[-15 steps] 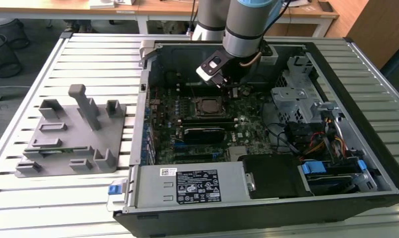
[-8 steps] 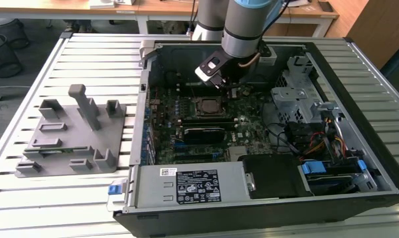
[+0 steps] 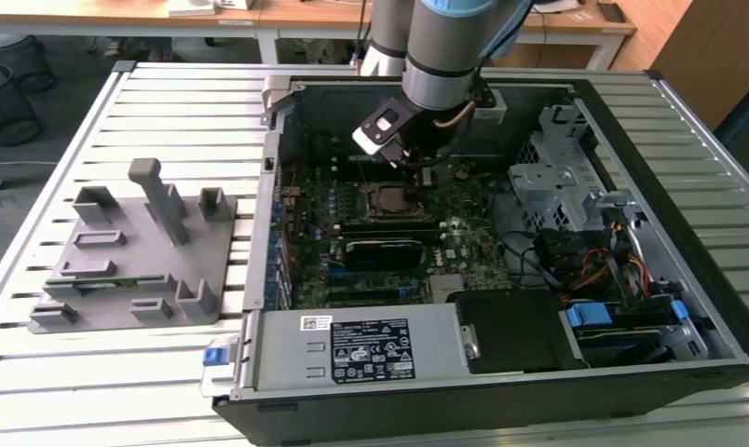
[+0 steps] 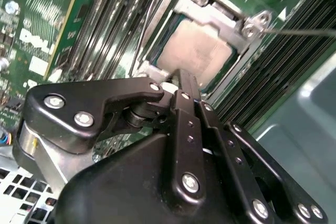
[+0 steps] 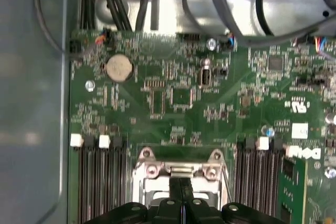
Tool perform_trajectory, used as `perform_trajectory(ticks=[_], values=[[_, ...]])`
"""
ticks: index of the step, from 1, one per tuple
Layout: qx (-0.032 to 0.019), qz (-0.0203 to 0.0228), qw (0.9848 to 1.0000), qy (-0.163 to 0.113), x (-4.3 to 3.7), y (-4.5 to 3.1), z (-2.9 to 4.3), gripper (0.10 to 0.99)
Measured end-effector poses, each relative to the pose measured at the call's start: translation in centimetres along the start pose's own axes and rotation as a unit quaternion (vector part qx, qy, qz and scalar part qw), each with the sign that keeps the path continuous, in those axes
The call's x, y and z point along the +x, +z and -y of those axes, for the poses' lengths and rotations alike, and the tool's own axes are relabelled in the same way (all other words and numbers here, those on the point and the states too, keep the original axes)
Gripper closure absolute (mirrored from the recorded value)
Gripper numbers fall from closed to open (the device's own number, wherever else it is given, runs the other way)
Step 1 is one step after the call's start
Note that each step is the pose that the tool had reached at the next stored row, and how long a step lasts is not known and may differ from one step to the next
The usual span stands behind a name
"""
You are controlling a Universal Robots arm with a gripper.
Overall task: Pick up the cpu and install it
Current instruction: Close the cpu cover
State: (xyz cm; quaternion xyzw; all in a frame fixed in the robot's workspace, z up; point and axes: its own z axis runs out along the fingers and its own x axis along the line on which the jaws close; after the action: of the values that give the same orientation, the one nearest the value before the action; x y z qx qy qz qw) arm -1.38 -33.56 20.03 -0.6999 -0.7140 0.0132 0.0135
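The cpu (image 4: 197, 51), a flat square chip with a silver-grey top, lies in the motherboard socket under the metal frame (image 4: 231, 22). In the second wrist view my gripper (image 4: 185, 95) is shut, its two black fingers (image 4: 184, 129) pressed together with nothing visible between them. Their tips sit just over the socket's near edge, beside the cpu. In the first wrist view the shut fingertips (image 5: 181, 195) hang over the socket frame (image 5: 181, 169). In the exterior view the gripper (image 3: 417, 164) hovers inside the open computer case, just behind the socket (image 3: 392, 199).
The open computer case (image 3: 673, 112) lies on a slatted metal table (image 3: 163, 102). Memory slots (image 5: 100, 182) flank the socket. A thin wire lever (image 4: 299, 32) runs beside the frame. Grey fixture blocks (image 3: 139, 247) stand at the exterior view's left; a drive cage (image 3: 561, 177) and cables at its right.
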Motion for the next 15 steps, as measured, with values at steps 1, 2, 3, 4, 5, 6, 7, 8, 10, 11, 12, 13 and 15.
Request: perform_trajectory(ticks=[1,2,3,4,5,6,7,8,10,11,12,13,15], values=[[-0.0001,-0.0001,1.0,0.0,0.01,0.01,0.22,0.98],[-0.0001,0.0,1.0,0.0,0.01,0.01,0.38,0.98],[-0.0001,0.0001,1.0,0.0,0.01,-0.04,0.42,0.98],[-0.0001,0.0001,1.0,0.0,0.01,-0.12,0.42,0.98],[-0.0001,0.0001,1.0,0.0,0.01,-0.26,0.43,0.98],[-0.0001,0.0001,1.0,0.0,0.01,-0.49,0.44,0.98],[-0.0004,0.0,1.0,0.0,0.01,-0.75,0.49,0.98],[-0.0008,0.0001,1.0,0.0,0.01,-1.02,0.55,0.98],[-0.0032,0.0002,1.0,-0.001,0.01,-1.39,0.78,0.98],[-0.0048,0.0002,1.0,-0.001,0.02,-1.47,0.92,0.98],[-0.0063,0.0001,1.0,-0.002,0.02,-1.47,1.04,0.98],[-0.0083,0.0001,1.0,-0.002,0.02,-1.46,1.16,0.98],[-0.012,0.0002,0.9999,-0.002,0.03,-1.46,1.41,0.98]])
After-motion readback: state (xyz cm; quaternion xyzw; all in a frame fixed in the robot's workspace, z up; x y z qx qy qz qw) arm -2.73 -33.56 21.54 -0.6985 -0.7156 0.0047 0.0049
